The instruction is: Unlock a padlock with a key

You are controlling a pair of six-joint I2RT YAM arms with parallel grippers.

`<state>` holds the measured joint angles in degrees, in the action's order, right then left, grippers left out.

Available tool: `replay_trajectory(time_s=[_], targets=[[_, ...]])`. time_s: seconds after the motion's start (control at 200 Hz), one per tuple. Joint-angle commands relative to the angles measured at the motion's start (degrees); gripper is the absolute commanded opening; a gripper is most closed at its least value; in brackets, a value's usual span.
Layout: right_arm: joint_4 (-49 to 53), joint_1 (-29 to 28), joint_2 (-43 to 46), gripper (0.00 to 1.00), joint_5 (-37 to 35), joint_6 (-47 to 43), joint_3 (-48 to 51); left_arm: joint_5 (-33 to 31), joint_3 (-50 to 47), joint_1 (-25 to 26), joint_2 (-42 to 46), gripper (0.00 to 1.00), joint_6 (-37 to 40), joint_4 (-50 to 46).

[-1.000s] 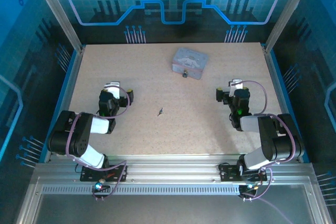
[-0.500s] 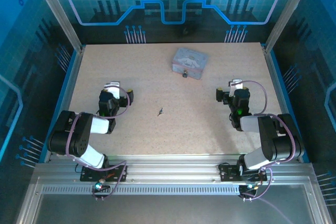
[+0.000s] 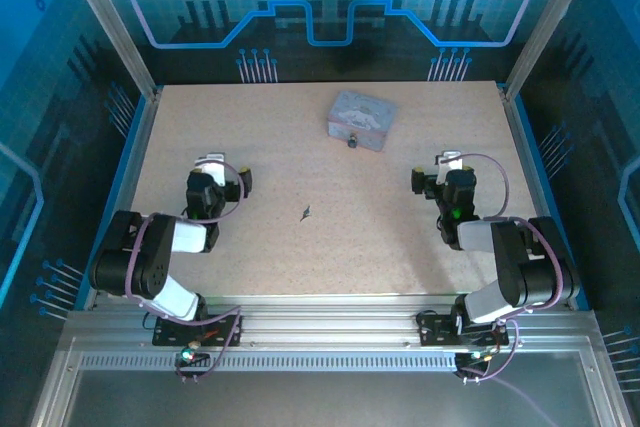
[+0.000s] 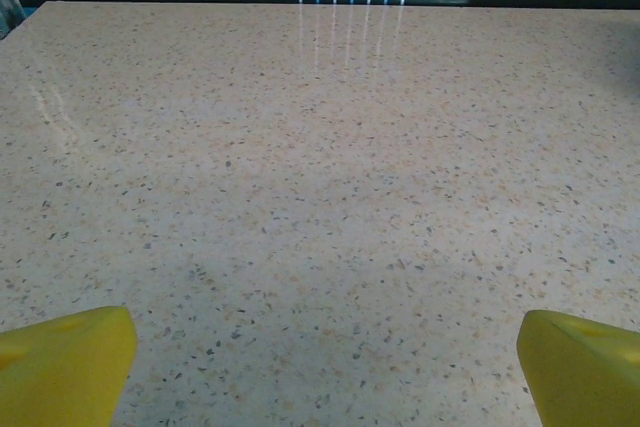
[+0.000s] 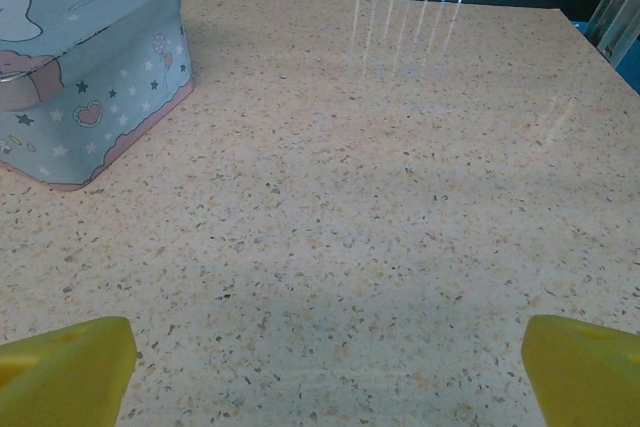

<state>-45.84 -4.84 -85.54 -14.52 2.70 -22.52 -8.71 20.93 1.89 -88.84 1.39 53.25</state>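
A grey tin (image 3: 361, 119) is taken as the landmark on the speckled counter (image 3: 270, 137). The padlock (image 3: 352, 141), a tiny dark thing, is seen right at the middle of the tin's near side. The key (image 3: 306, 212), a thin dark sliver, is found lying flat on the counter, nearer the arm bases than the tin and a little to its left, well apart from both tin and padlock. The left end effector (image 4: 325, 372) is held low, well to the left of the tin, with its yellow fingertips (image 4: 62, 362) spread wide and nothing between them. The right end effector (image 5: 325, 372) is placed to the right of the tin and nearer the bases, likewise spread wide and holding nothing. In the right wrist view the tin's printed side is seen at upper left.
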Motion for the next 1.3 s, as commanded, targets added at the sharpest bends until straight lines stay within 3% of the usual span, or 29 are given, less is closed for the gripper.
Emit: replay_trajectory(time_s=[0.0, 0.08, 0.185, 0.27, 0.365, 0.465, 0.54, 0.64, 0.765, 0.87, 1.065, 1.165, 1.296], targets=[[2.34, -0.59, 0.70, 1.00, -0.42, -0.59, -1.56, 1.11, 1.72, -0.58, 2.17, 0.99, -1.20, -3.52], [9.00, -0.99, 3.50, 1.00, 0.01, -1.44, -4.04, -1.09, 3.88, -0.57, 7.50, 0.99, -2.45, -12.74], [26.68, -1.24, 8.95, 1.00, 0.46, 1.60, -10.90, -4.86, 12.47, -0.57, 14.65, 0.99, -7.54, -38.08], [37.15, -1.44, 12.38, 0.98, 2.52, 6.67, -15.11, -4.67, 18.08, -0.57, 17.00, 0.99, -11.65, -51.44], [47.18, -2.44, 14.88, 0.90, 5.18, 14.03, -19.39, -1.51, 22.59, -0.57, 18.00, 0.99, -18.03, -62.96], [55.06, -6.83, 15.23, 0.78, 7.39, 19.70, -22.79, 6.91, 24.70, -0.49, 18.25, 0.99, -22.02, -71.16], [60.23, -13.50, 13.89, 0.73, 5.53, 20.92, -25.71, 13.16, 24.05, 0.39, 19.10, 0.99, -23.19, -73.67], [66.93, -25.26, 9.14, 0.71, -1.24, 22.13, -31.56, 15.81, 21.13, 3.65, 21.95, 0.95, -25.04, -74.51], [74.43, -37.60, -1.09, 0.64, -5.57, 25.80, -40.45, 18.48, 16.14, 7.20, 25.98, 0.81, -27.93, -73.37], [79.63, -44.51, -11.43, 0.52, -5.16, 27.86, -49.59, 20.71, 11.60, 9.00, 27.48, 0.68, -31.54, -70.19], [83.37, -47.80, -23.74, 0.31, 0.49, 30.26, -61.52, 22.58, 9.20, 12.29, 24.86, 0.56, -35.06, -66.87], [85.28, -47.88, -27.23, 0.28, 2.83, 31.11, -65.54, 21.70, 9.56, 12.87, 24.00, 0.55, -35.01, -67.40], [92.66, -48.14, -31.87, 0.26, 0.73, 32.04, -71.75, 20.77, 9.24, 12.96, 24.43, 0.56, -34.45, -67.67]])
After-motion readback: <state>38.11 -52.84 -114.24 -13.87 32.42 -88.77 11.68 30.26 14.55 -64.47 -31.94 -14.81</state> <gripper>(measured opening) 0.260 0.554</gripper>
